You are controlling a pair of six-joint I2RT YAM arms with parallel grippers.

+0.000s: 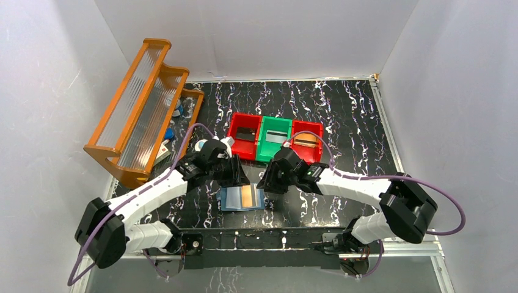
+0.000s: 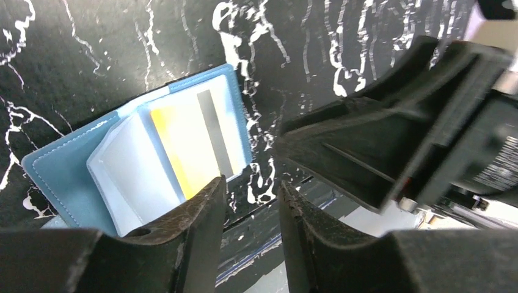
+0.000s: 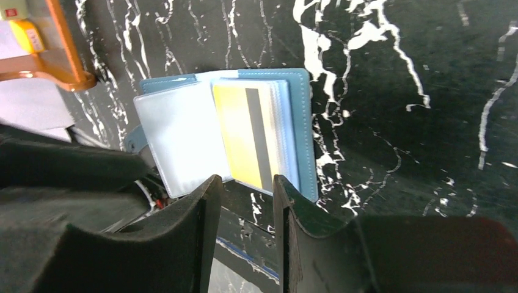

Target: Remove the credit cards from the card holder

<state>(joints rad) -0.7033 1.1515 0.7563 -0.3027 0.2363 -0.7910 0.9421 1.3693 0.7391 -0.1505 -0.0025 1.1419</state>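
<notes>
Two robot arms with white moulded shells and chunky black joint housings: the left arm point(image 1: 153, 189) at 8 o'clock, the right arm point(image 1: 348, 180) at 4 o'clock. A thin purple cable point(image 1: 463, 215) loops along each. Matte black two-finger tips form the left tool point(image 2: 250, 183) and right tool point(image 3: 247, 180).

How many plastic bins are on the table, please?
3, in a row beyond the card holder: the left red bin, the green bin in the middle, and the right red bin. None appears hidden.
</notes>
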